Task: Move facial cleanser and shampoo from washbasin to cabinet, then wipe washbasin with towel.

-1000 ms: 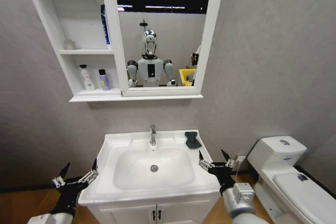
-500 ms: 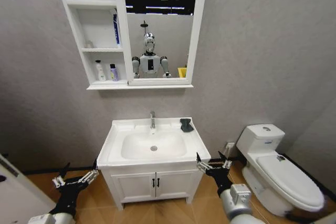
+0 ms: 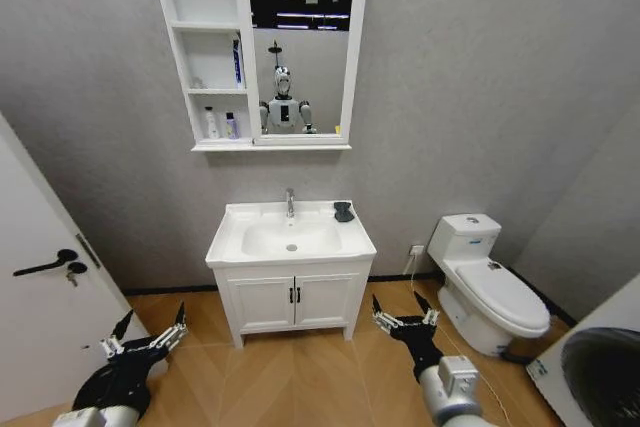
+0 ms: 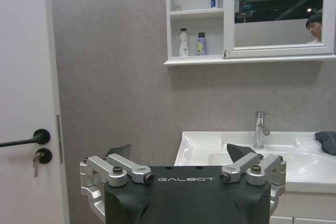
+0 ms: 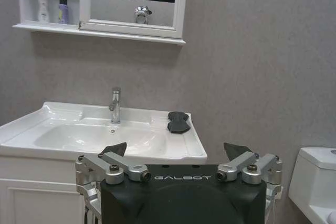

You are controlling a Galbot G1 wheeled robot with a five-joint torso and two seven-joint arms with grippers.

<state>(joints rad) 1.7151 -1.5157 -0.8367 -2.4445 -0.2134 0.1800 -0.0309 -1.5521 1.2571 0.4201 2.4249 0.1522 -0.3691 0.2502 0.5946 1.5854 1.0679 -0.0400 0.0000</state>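
The white washbasin (image 3: 228, 245) stands far ahead against the grey wall, with the dark towel (image 3: 343, 211) lying on its back right corner beside the tap (image 3: 290, 201). Above it hangs the cabinet (image 3: 185, 57). A white bottle (image 3: 211, 124) and a purple bottle (image 3: 231, 126) stand in its lowest compartment and a blue tube (image 3: 237, 60) in the middle one. Which are the facial cleanser and shampoo I cannot tell. My left gripper (image 3: 150, 332) and right gripper (image 3: 400, 312) hang low over the floor, well short of the basin, both open and empty.
A white door (image 3: 40, 327) with a black handle (image 3: 40, 265) is close on the left. A toilet (image 3: 485, 292) stands right of the basin, and a round dark-fronted appliance (image 3: 600, 372) fills the near right corner. Wooden floor (image 3: 300, 377) lies between me and the low cupboard (image 3: 295, 299).
The camera has backed away, so basin and cabinet look smaller and farther. The door and the appliance have come into view. Both grippers stay open and low.
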